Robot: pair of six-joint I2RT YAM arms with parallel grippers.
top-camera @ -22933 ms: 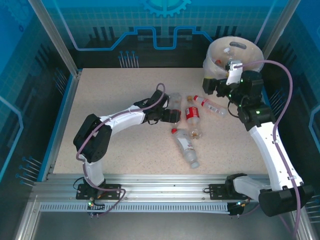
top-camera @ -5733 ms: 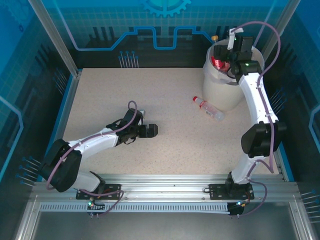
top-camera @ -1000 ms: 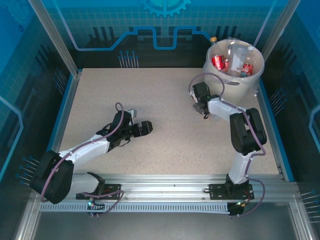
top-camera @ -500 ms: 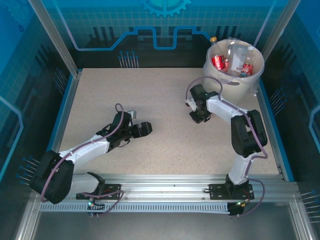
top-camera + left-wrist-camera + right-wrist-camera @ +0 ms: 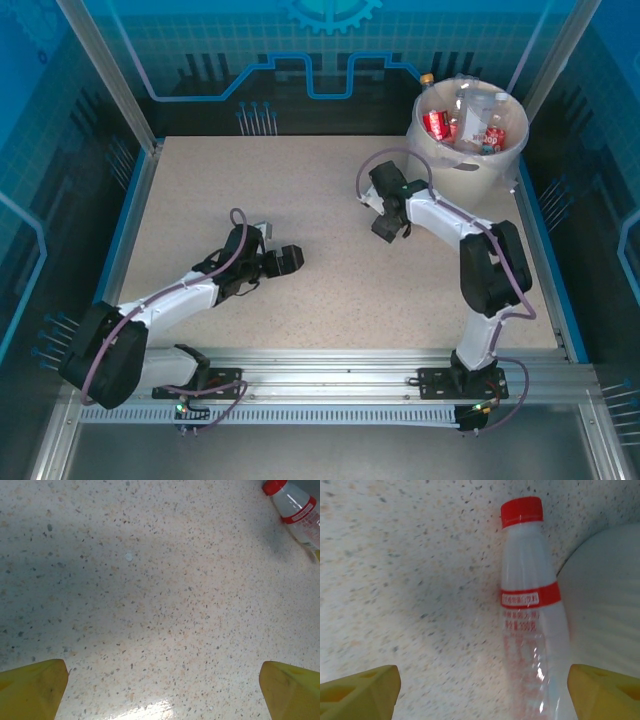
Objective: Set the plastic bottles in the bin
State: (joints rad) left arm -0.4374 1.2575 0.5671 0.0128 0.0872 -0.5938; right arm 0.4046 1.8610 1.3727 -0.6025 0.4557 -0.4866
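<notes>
Nearest you, the aluminium rail (image 5: 330,362) is carrying both arm bases at the edge of the speckled beige table (image 5: 330,310). Your left arm is reaching low across the left half of the table. Your left gripper (image 5: 160,692) is hovering over bare tabletop, its 2 yellow fingertips (image 5: 30,687) standing wide apart with nothing between them. In the left wrist view, 1 clear bottle (image 5: 295,512) with a red cap and a red band label is lying at the far right, well apart from that gripper.

Further in, your right arm is bending back toward the middle of the table. Your right gripper (image 5: 482,695) is pointing down at the same bottle, its jaws also spread wide and gripping nothing. In the right wrist view the bottle is lying flat on the table with its cap pointing away from the gripper. Its body is running into the gap between the 2 tips, nearer the right one. The curved cream wall of the bin (image 5: 460,170) is crowding the bottle on its right side, and you cannot tell whether they are touching.

Farthest away, at the right rear corner, the bin is standing upright and holding other bottles (image 5: 437,122), 2 of them red-labelled. Blue panels (image 5: 200,60) are closing off the back.
</notes>
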